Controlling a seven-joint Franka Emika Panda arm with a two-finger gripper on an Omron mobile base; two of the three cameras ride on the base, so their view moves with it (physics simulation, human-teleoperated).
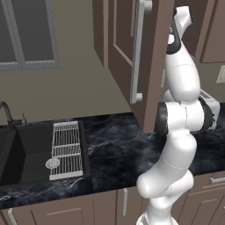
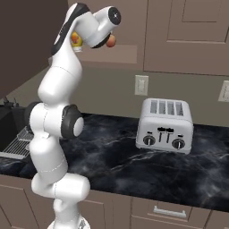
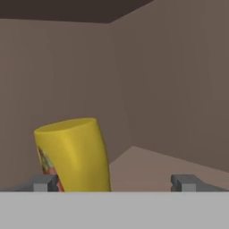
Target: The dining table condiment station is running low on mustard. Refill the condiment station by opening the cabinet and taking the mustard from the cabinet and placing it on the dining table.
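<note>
The mustard (image 3: pixel 74 154) is a yellow bottle with an orange-red label low on its left side. It stands upright inside the brown cabinet (image 3: pixel 170 89), on the shelf. My gripper (image 3: pixel 115 183) is open, and the bottle stands beyond the fingertips, close to the left fingertip (image 3: pixel 44 183). In the right base view my hand is raised into the cabinet, with a bit of the mustard (image 2: pixel 77 41) showing beside it. The cabinet door (image 1: pixel 123 44) hangs open with its long silver handle (image 1: pixel 137 48) towards me. The dining table is out of view.
A silver toaster (image 2: pixel 165 125) stands on the black marble counter (image 1: pixel 118 149) to the right of the arm. A sink (image 1: pixel 17 149) with a wire rack (image 1: pixel 66 149) lies to the left. A small orange round thing (image 2: pixel 111 41) sits by my hand in the cabinet.
</note>
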